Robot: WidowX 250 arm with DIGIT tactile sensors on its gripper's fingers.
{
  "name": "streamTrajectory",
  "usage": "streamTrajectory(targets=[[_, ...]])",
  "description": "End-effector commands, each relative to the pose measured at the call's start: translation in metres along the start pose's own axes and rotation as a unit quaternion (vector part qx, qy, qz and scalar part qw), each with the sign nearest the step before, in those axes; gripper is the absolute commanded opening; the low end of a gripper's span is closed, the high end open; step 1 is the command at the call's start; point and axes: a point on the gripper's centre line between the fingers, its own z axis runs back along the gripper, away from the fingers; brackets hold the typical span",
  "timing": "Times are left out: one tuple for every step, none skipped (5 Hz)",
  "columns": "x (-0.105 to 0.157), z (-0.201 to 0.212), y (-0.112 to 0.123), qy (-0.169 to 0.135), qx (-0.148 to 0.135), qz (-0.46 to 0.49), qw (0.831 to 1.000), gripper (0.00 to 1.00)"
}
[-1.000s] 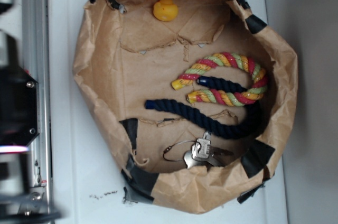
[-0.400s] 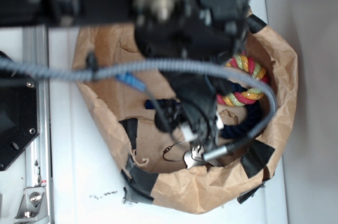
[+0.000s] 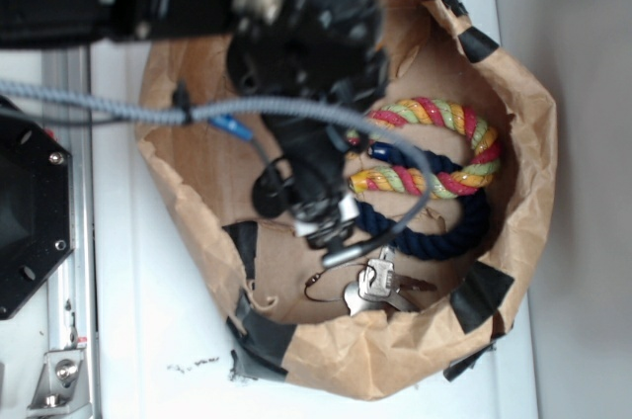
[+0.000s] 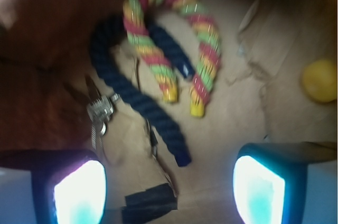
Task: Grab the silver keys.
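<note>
The silver keys (image 3: 379, 285) lie on the brown paper floor near the bin's lower wall, with their thin wire ring (image 3: 326, 283) looping out to the left. My gripper (image 3: 332, 237) hangs just above and to the left of them, apart from them. In the wrist view the gripper (image 4: 169, 192) is open, its two lit fingertips (image 4: 79, 192) wide apart with only paper and black tape between them. There the keys (image 4: 100, 111) sit ahead of the left finger, beside the navy rope (image 4: 138, 93).
A multicoloured rope (image 3: 446, 150) curls around one end of the navy rope (image 3: 427, 237) at the bin's right. A yellow duck (image 4: 319, 80) sits at the far side. Crumpled paper walls (image 3: 533, 142) with black tape patches (image 3: 480, 293) ring the bin. A metal rail (image 3: 65, 241) runs along the left.
The arm swung in over the bin. Since 0.4 s ago the gripper has come lower and shifted left, off the keys. The keys and ropes have not moved.
</note>
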Motion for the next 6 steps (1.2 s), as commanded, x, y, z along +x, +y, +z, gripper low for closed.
streamTrajectory(targets=[[-0.001,-0.021,-0.023,-0.022,-0.021,-0.067,0.997,1.00],[-0.005,-0.023,-0.040,-0.020,-0.052,-0.079,0.995,1.00],[-0.006,-0.032,-0.046,-0.017,-0.061,-0.085,0.994,1.00],[-0.003,-0.050,-0.056,-0.017,-0.058,-0.088,0.994,1.00],[0.002,-0.068,-0.056,-0.011,-0.045,-0.083,0.995,1.00],[0.001,-0.075,-0.055,-0.017,-0.044,-0.080,0.996,0.00]])
